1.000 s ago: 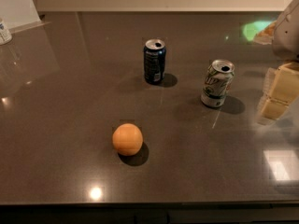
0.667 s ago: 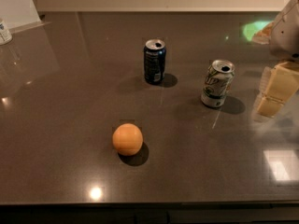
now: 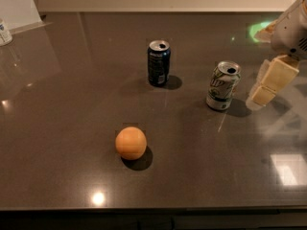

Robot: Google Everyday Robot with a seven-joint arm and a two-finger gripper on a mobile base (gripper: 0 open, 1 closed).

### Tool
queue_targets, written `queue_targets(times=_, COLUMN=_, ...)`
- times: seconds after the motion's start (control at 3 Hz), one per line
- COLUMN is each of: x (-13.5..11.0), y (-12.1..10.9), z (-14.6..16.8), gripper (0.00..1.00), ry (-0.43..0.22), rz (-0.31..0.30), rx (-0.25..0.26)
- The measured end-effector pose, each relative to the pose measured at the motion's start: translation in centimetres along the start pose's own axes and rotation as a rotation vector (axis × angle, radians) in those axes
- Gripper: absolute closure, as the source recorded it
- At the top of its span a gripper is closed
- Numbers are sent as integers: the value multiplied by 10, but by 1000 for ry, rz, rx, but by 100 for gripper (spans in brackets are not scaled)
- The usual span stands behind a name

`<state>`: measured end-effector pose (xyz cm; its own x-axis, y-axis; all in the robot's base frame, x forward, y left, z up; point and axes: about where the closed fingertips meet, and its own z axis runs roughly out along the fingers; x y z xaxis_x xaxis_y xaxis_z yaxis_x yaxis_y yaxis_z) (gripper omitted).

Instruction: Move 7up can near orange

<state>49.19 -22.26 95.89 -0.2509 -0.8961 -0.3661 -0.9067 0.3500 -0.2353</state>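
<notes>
The 7up can [image 3: 223, 86], silver-white with green markings and an open metal top, stands upright on the dark table [image 3: 57, 128] at the right. The orange [image 3: 130, 143] lies at the centre front, well to the left of and nearer than the can. My gripper [image 3: 263, 96], cream-coloured, hangs just to the right of the 7up can at about its height. It is apart from the can and holds nothing that I can see.
A dark blue can [image 3: 158, 63] stands upright behind and to the left of the 7up can. A small white container [image 3: 4, 31] sits at the far left edge. The table's front edge runs along the bottom.
My gripper has moved a little to the left, closer to the 7up can. The cans and the orange have not moved.
</notes>
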Motion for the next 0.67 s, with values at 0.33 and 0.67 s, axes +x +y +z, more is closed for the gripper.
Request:
queue_targets(times=0.33, x=0, y=-11, z=20, gripper=0, ry=-83, rz=27, rx=-23)
queue_targets(times=0.67, x=3, y=-15, z=40, gripper=0, ry=-139, rz=53, rx=-53)
